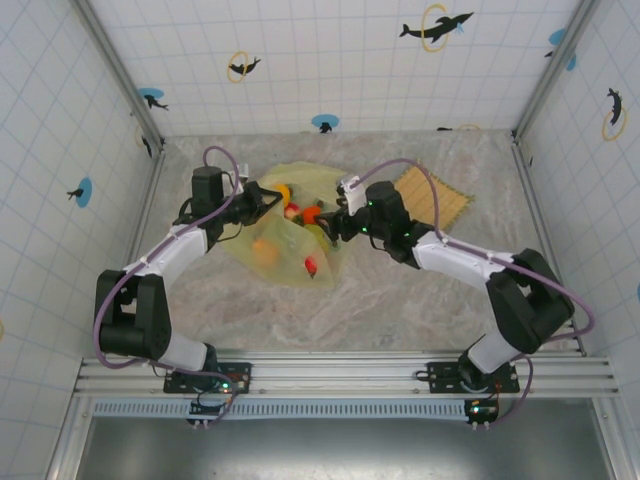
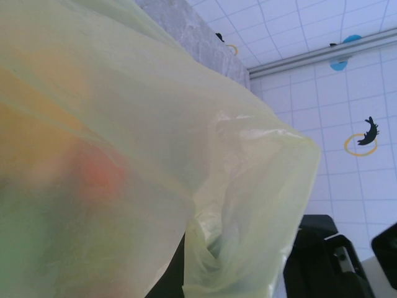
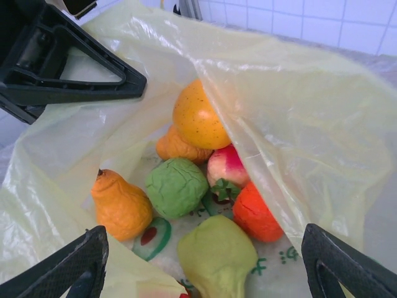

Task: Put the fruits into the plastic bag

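The yellow-green plastic bag (image 1: 262,225) lies mid-table with its mouth facing right. My left gripper (image 1: 262,198) is shut on the bag's upper edge and holds it up; a pinched fold of the bag (image 2: 214,254) bunches at its jaws. At the mouth, my right gripper (image 1: 335,220) is open, with nothing between its fingertips (image 3: 74,270). Several fruits lie inside the bag (image 3: 298,124): an orange pear (image 3: 121,205), a green round one (image 3: 177,186), a yellow-orange round one (image 3: 197,118), a red one (image 3: 226,169), an orange-red one (image 3: 257,214) and a yellow-green pear (image 3: 217,254).
A woven straw-coloured mat (image 1: 433,198) lies right of the bag, behind the right arm. Tiled walls close the table on three sides. A black finger of the left gripper (image 3: 68,74) stands at the upper left of the bag mouth.
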`<move>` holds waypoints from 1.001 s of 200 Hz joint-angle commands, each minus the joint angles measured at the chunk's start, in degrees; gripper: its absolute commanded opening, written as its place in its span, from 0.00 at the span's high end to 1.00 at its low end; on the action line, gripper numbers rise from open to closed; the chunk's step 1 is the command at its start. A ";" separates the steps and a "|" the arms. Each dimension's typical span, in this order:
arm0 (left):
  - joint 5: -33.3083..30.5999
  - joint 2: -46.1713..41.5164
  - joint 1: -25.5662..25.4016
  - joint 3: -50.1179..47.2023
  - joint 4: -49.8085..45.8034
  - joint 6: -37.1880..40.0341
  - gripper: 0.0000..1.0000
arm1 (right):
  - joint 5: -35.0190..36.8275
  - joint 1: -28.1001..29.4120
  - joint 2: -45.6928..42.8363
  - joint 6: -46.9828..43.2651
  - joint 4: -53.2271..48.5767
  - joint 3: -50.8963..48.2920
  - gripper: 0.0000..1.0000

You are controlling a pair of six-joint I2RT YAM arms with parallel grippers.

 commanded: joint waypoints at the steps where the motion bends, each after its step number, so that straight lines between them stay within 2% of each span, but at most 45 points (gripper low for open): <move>1: -0.12 0.22 -0.24 -0.40 -0.65 0.83 1.00 | 1.61 -1.36 -5.16 -3.64 -3.15 -2.62 0.17; 55: -0.07 0.39 -0.23 -0.33 -0.74 0.83 1.00 | -0.93 -5.43 -14.42 -1.12 -2.24 -11.07 0.17; 92: -0.17 0.55 -0.20 -0.37 -0.78 0.75 1.00 | 3.65 -6.68 -18.00 -0.61 -0.13 -17.66 0.17; 114: -0.23 0.71 -0.21 -0.37 -0.80 0.83 1.00 | 9.02 -5.93 -15.97 -3.78 -0.52 -18.11 0.17; 171: -0.35 0.74 -0.20 -0.39 -0.94 0.92 1.00 | 15.93 -4.84 -4.56 -12.14 0.56 -13.31 0.11; 189: -0.43 0.72 -0.18 -0.31 -0.94 1.01 1.00 | 15.86 -5.50 -1.11 -11.26 1.80 -11.78 0.10; 200: -0.33 0.79 -0.24 -0.40 -0.92 1.01 1.00 | 12.89 -6.32 0.99 -8.13 1.98 -10.52 0.10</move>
